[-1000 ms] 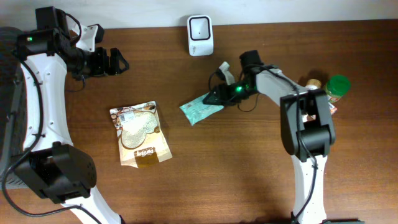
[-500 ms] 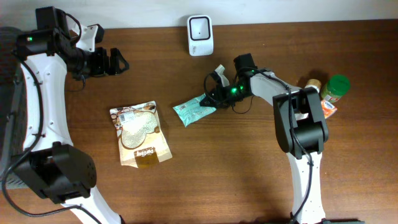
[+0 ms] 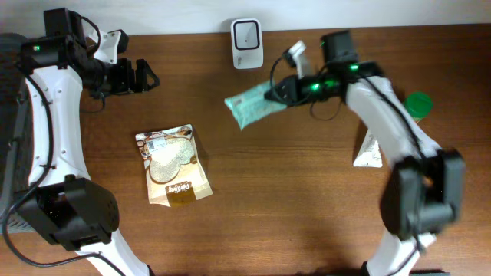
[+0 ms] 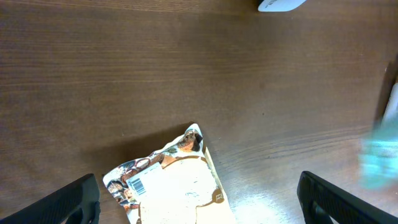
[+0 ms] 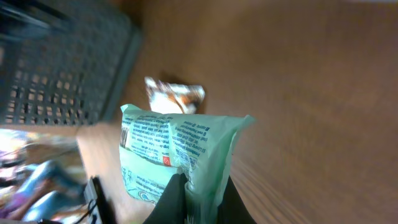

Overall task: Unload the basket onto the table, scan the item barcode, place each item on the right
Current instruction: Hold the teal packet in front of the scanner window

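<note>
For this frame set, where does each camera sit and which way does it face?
Overhead: fixed above the table, looking straight down; both arms show, left gripper open, right gripper shut on the green packet near the scanner.
Left wrist: on the left arm, facing down at the brown pouch; its own fingers frame the bottom corners.
Right wrist: on the right arm, looking along its fingers, which pinch the green packet.
Shared: the brown pouch appears in all three views.
</note>
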You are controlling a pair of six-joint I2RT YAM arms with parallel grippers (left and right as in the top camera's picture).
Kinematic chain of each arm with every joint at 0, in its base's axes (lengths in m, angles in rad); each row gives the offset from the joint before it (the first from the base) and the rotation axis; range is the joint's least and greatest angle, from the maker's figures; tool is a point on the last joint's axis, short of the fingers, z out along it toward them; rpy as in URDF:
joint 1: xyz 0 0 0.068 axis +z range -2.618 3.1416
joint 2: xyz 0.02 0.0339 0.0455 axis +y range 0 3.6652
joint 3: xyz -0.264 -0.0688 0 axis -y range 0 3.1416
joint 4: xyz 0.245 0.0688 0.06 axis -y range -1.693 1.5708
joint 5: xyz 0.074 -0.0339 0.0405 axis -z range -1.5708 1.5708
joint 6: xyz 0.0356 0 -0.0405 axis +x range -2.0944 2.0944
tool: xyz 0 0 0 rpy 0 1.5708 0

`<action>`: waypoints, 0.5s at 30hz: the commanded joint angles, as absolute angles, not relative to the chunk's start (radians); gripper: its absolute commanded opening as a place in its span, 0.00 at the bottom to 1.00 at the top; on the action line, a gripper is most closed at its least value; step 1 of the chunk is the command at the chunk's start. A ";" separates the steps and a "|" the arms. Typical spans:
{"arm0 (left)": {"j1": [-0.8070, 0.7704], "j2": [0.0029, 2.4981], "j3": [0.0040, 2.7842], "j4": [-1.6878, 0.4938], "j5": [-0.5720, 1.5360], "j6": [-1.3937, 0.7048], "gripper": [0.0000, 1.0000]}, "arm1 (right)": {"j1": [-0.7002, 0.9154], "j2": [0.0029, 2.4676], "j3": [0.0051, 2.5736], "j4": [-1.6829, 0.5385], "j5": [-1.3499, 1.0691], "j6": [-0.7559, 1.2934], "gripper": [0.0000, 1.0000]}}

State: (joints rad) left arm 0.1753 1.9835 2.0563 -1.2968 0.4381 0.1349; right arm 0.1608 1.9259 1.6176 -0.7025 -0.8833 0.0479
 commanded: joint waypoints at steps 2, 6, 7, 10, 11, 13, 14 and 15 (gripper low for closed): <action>0.179 1.982 2.062 -1.295 0.445 0.145 0.99 | 0.149 1.743 1.622 -0.701 -0.788 0.030 0.04; 0.179 1.982 2.062 -1.295 0.445 0.145 0.99 | 0.149 1.646 1.622 -0.703 -0.789 0.047 0.04; 0.179 1.982 2.062 -1.295 0.445 0.145 0.99 | 0.149 1.629 1.622 -0.703 -0.789 0.063 0.04; 0.179 1.982 2.062 -1.295 0.445 0.145 0.99 | 0.149 1.578 1.622 -0.702 -0.803 0.110 0.04; 0.179 1.982 2.062 -1.295 0.445 0.145 0.99 | 0.149 1.567 1.622 -0.702 -0.804 0.122 0.04; 0.179 1.982 2.062 -1.295 0.445 0.145 0.99 | 0.149 1.551 1.622 -0.703 -0.804 0.151 0.04; 0.179 1.982 2.062 -1.295 0.445 0.145 0.99 | 0.150 1.546 1.622 -0.703 -0.803 0.160 0.04; 0.179 1.982 2.062 -1.295 0.445 0.145 0.99 | 0.153 1.546 1.622 -0.700 -0.796 0.167 0.04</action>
State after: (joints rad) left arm 0.1753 1.9835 2.0563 -1.2968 0.4377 0.1349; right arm 0.1528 1.5764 1.6184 -0.7040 -0.7975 0.1181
